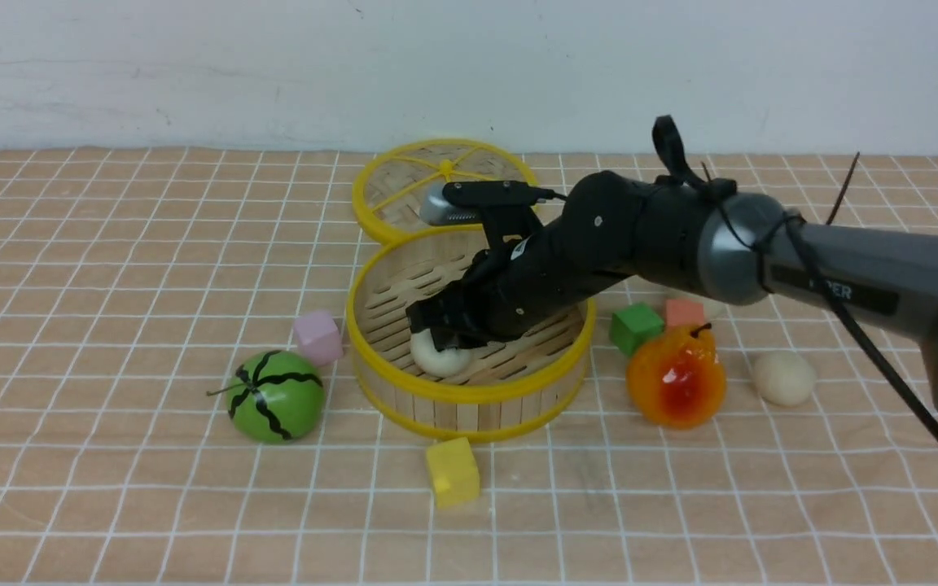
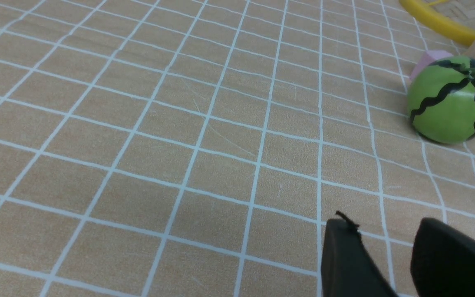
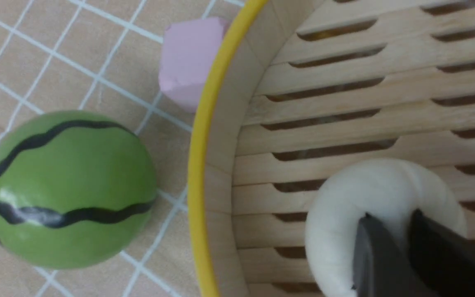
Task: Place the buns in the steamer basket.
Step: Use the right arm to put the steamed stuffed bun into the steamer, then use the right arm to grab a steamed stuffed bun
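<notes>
The steamer basket point(image 1: 469, 396) stands mid-table; its yellow rim and slatted floor fill the right part of the right wrist view point(image 3: 198, 165). My right gripper point(image 1: 439, 332) reaches down into it and is shut on one cream-white bun point(image 1: 440, 358), its fingers pinching into the soft ball point(image 3: 344, 206) just above or on the slats. A second bun point(image 1: 783, 378) lies on the cloth right of the pear. A cream patch behind the salmon cube may be the third bun; the arm mostly hides it. My left gripper point(image 2: 386, 227) is open and empty over bare cloth, outside the front view.
The flat woven lid point(image 1: 387, 195) lies behind the basket. A toy watermelon point(image 1: 276, 396) and pink cube point(image 1: 318, 335) sit left of it, a yellow cube point(image 1: 453, 472) in front, and a green cube point(image 1: 636, 327), salmon cube point(image 1: 685, 312) and orange-red pear point(image 1: 677, 378) to its right.
</notes>
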You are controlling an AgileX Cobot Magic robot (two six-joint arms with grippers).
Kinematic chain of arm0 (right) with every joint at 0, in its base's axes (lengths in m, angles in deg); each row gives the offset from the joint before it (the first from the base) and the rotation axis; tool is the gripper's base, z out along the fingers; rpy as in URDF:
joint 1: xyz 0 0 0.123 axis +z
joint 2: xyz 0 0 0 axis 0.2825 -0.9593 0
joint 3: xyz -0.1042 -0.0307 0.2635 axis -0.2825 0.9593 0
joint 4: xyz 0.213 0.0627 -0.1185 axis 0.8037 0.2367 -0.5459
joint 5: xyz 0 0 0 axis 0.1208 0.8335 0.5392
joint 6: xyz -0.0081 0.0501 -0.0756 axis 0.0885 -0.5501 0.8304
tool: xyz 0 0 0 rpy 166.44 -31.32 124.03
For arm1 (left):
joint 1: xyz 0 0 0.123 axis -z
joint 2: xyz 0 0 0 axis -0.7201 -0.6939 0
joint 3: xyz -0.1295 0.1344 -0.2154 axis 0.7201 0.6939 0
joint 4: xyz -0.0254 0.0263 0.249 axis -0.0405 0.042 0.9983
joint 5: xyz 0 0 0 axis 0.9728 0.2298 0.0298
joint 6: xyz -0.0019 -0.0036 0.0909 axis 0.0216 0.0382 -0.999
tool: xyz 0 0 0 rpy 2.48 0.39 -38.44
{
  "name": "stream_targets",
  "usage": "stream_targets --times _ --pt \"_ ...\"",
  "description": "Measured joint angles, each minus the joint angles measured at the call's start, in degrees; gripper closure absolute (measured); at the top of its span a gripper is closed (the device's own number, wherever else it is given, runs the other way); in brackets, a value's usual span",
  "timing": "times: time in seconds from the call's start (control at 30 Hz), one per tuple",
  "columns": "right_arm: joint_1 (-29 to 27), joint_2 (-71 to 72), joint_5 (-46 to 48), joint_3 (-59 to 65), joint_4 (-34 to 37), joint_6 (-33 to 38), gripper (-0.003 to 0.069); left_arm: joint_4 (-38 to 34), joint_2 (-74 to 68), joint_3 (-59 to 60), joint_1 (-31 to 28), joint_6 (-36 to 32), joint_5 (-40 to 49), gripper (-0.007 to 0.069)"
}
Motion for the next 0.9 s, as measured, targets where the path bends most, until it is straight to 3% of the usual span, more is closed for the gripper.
stream_targets --times 0.13,0.27,0.37,0.63,0.77,0.9 --pt "-0.2 1.7 2.4 0.0 -1.4 0.0 0.0337 0.0 0.0 0.0 0.0 0.0 0.0 0.0386" --pt "-1.7 6.7 7.3 0.0 -2.7 0.1 0.0232 0.0 0.0 0.0 0.0 0.0 0.0 0.0386" --pt "-4.5 12.3 13.1 0.0 -4.6 0.1 0.0201 0.0 0.0 0.0 0.0 0.0 0.0 0.0386" --pt "-18.1 21.6 31.2 0.5 -18.8 -4.3 0.0214 0.0 0.0 0.0 0.0 0.0 0.0 0.0386" --pt "-23.7 21.0 29.1 6.0 -20.8 -6.3 0.0260 0.0 0.0 0.0 0.0 0.0 0.0 0.0386" --pt "-25.7 19.7 23.8 12.3 -19.8 -6.4 0.0320 0.0 0.0 0.0 0.0 0.0 0.0 0.0386"
